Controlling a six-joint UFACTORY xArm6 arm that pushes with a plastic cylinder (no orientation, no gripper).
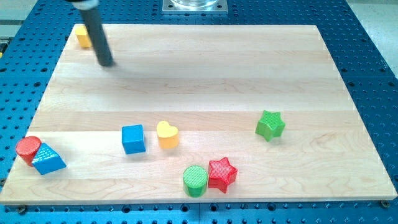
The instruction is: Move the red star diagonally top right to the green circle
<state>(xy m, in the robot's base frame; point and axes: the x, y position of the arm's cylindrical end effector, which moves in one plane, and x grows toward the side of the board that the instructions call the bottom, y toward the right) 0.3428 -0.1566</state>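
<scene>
The red star lies near the view's bottom edge of the board, touching the right side of the green circle. My tip is at the view's top left, far from both, just right of and below a yellow block that the rod partly hides.
A yellow heart and a blue cube lie left of centre. A green star is at the right. A red cylinder touches a blue triangular block at the bottom left. The wooden board sits on a blue perforated table.
</scene>
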